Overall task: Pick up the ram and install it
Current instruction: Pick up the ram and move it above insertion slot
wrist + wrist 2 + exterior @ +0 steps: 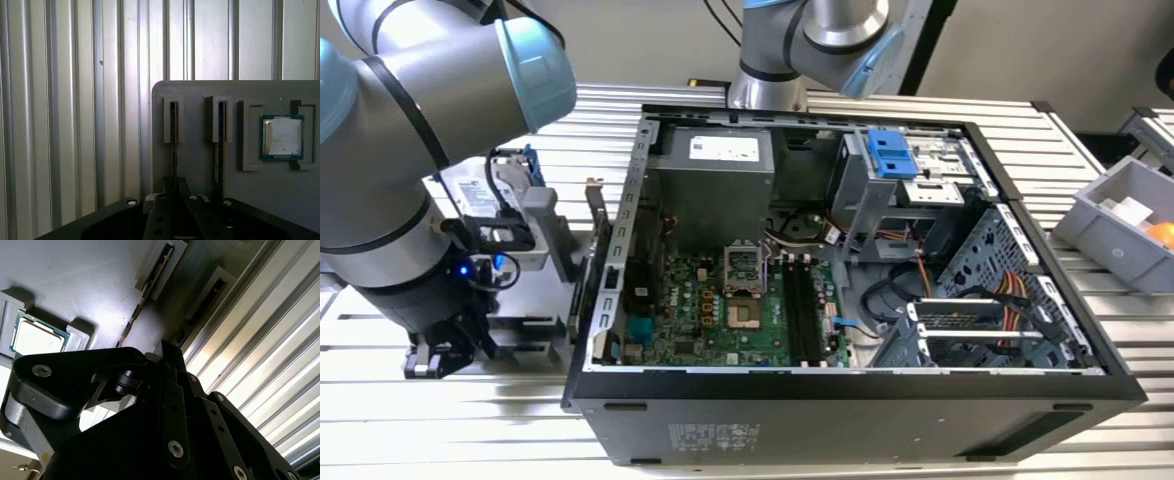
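The ram (174, 145) stands on edge in a slot of a grey holder plate (200, 100), seen as a thin dark line. A second thin stick (218, 150) stands in the neighbouring slot. My gripper (176, 192) is right at the near end of the first stick. In the second wrist view the ram (136, 312) runs diagonally toward the gripper (167, 352), whose black body hides its near end. In the exterior view the gripper (447, 350) hangs low over the holder, left of the open computer case. The long black motherboard slots (807, 310) lie inside that case.
A small square silver chip (281, 136) (37, 337) sits in a recess of the holder beside the slots. The black computer case (854, 410) stands on a ribbed metal table (1121, 330). A grey bin (1121, 220) is at the exterior view's right. A second arm's base (774, 60) rises behind the case.
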Robot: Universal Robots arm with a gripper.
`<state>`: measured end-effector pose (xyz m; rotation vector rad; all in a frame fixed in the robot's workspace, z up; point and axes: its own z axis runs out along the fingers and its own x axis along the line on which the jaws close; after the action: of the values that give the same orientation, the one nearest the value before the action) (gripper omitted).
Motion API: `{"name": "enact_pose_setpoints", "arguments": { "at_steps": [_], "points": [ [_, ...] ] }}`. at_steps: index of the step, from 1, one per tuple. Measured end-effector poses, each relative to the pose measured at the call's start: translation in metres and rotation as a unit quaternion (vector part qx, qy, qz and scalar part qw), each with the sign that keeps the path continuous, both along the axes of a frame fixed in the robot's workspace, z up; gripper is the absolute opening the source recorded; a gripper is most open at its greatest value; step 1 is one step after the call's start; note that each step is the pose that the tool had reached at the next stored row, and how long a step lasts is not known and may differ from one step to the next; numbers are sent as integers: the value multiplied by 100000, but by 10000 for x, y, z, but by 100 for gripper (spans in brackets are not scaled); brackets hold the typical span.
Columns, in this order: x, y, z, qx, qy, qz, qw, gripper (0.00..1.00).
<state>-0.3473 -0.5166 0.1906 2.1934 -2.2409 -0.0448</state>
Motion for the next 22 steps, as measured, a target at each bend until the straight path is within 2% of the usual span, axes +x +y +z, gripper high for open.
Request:
{"name": "enact_pose_setpoints", "arguments": {
  "at_steps": [7,22],
  "points": [
    [0,-1,11,-5,4,4,100000,0],
    [0,-1,150,-2,-5,-2,100000,0]
  ]
}}
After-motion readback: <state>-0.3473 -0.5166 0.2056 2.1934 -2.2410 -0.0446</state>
